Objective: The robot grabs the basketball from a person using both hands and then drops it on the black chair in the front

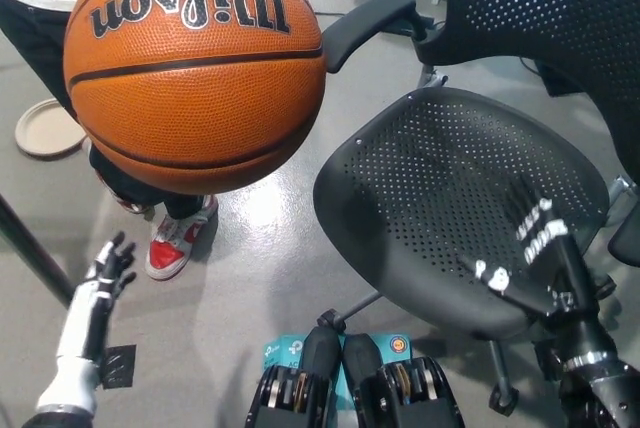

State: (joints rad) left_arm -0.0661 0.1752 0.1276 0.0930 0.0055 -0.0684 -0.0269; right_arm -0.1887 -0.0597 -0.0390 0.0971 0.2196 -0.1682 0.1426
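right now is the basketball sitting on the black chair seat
No, the basketball is up at the upper left, apart from the black chair, whose perforated seat holds nothing but the right hand over it.

Basketball (195,68): orange pebbled skin, matt and grainy, with smooth black seams and black printed lettering. 
Black chair (450,198): hard plastic seat, perforated all over, satin sheen; backrest likewise perforated; armrest smooth and matt. 
Floor (260,238): grey, smooth, slightly glossy, showing soft reflections. 
Shoe (178,241): red and white, leather-like upper with a white rubbery-looking sole. 
Left hand (105,273): smooth white plastic shell with black segments. 
Right hand (530,248): matt black with small bright metallic pieces.
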